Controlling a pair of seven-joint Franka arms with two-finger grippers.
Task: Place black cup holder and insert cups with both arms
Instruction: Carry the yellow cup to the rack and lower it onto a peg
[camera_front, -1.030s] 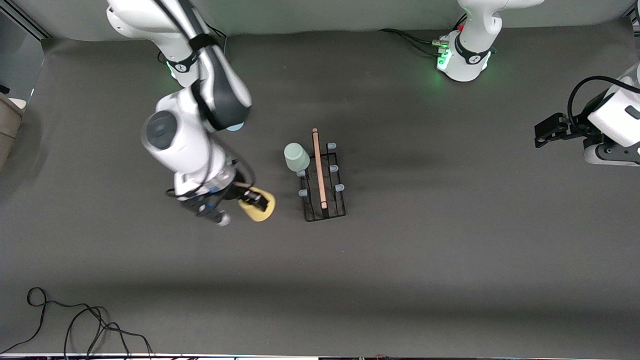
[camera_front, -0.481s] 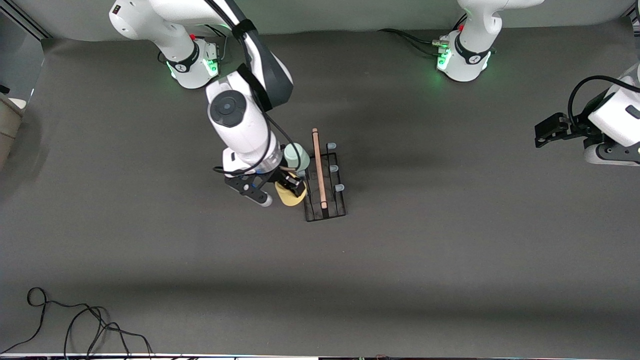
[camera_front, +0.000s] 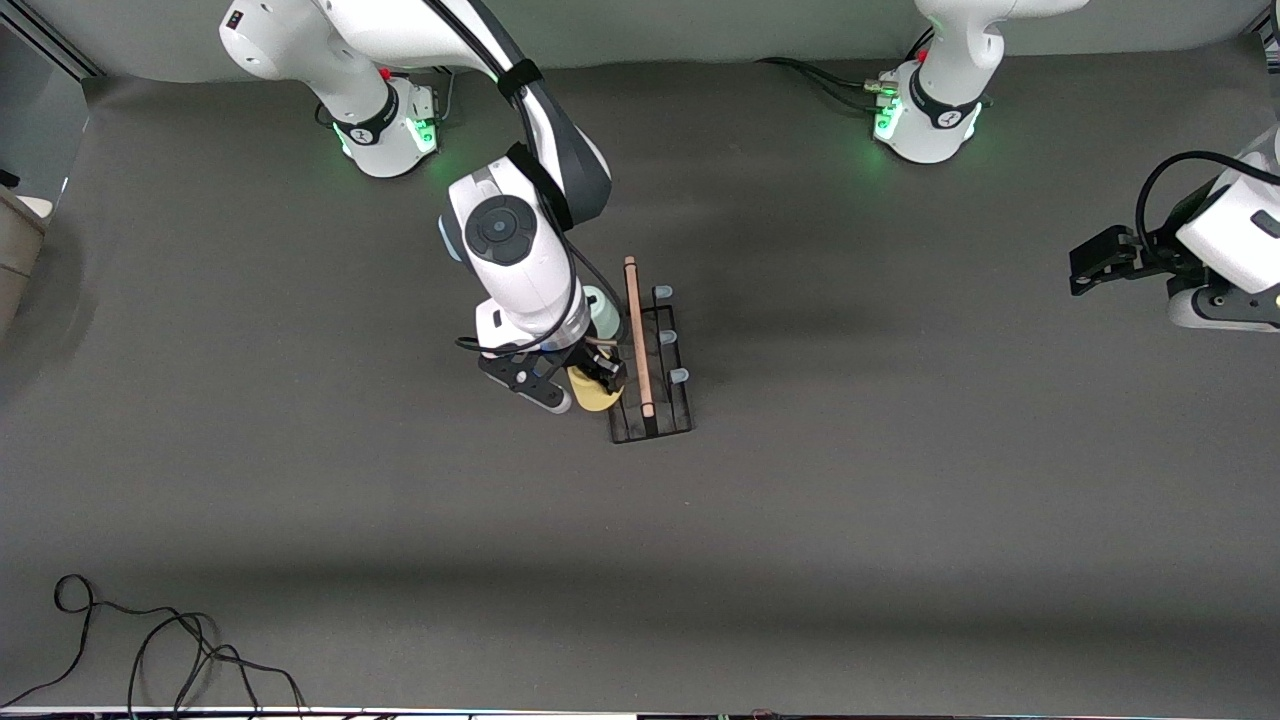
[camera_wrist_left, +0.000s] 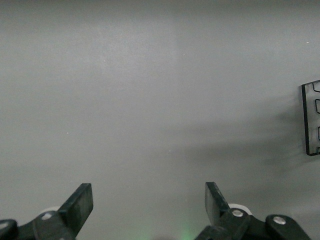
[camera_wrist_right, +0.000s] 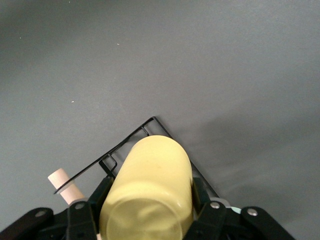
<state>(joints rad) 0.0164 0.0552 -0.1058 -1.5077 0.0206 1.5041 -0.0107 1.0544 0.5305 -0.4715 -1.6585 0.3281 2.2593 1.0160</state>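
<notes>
Near the middle of the desk, over the black cup holder's (camera_front: 648, 352) corner, we see the right gripper (camera_front: 592, 378) clamped on the yellow cup (camera_front: 592, 392), its fingers (camera_wrist_right: 199, 192) pressed to the cup's sides. Beside it on the holder sits the pale grey-green cup (camera_front: 603, 310), partly hidden by the arm. Our holder stands on the grey tabletop (camera_front: 900, 500), wooden rod handle (camera_front: 637, 335) along its length. Out at the desk's edge toward the left arm's end, the left gripper (camera_front: 1092, 262) waits, fingers (camera_wrist_left: 80, 205) spread wide and holding nothing.
</notes>
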